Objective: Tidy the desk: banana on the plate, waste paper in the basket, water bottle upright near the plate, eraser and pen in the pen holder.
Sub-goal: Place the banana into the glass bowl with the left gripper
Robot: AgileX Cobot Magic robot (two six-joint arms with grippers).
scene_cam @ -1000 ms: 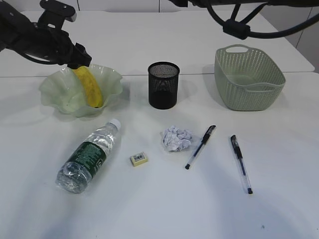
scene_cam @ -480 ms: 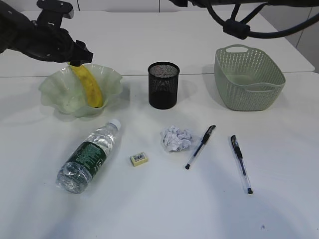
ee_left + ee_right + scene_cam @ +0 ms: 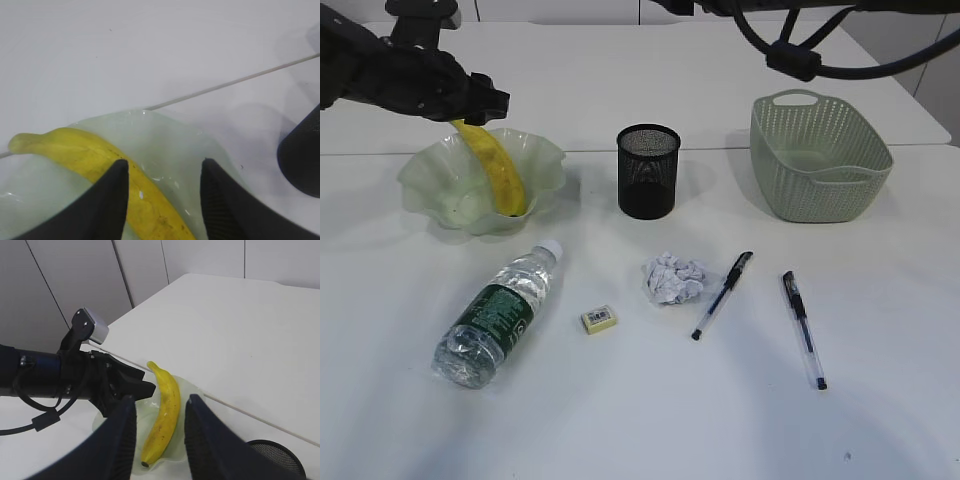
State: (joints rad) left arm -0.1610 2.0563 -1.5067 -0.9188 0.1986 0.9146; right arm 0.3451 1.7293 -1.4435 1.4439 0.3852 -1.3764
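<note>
The banana [image 3: 498, 172] is on the plate [image 3: 546, 165], not yet gripped by the open left end effector [image 3: 485, 103]; bottle [image 3: 498, 312], paper [image 3: 672, 278], eraser [image 3: 598, 319] and pens [image 3: 723, 294] are left untidied.

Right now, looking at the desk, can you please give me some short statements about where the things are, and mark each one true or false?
1. The banana lies in the green plate. True.
2. The water bottle stands upright. False: it lies on its side on the table.
3. The crumpled paper is inside the basket. False: it lies on the table beside a pen.
4. The eraser lies on the table between the bottle and the paper. True.
5. Both pens are in the black pen holder. False: both lie on the table, the second pen to the right of the first.
6. The left pincer is open above the banana, not gripping it. True.
</note>
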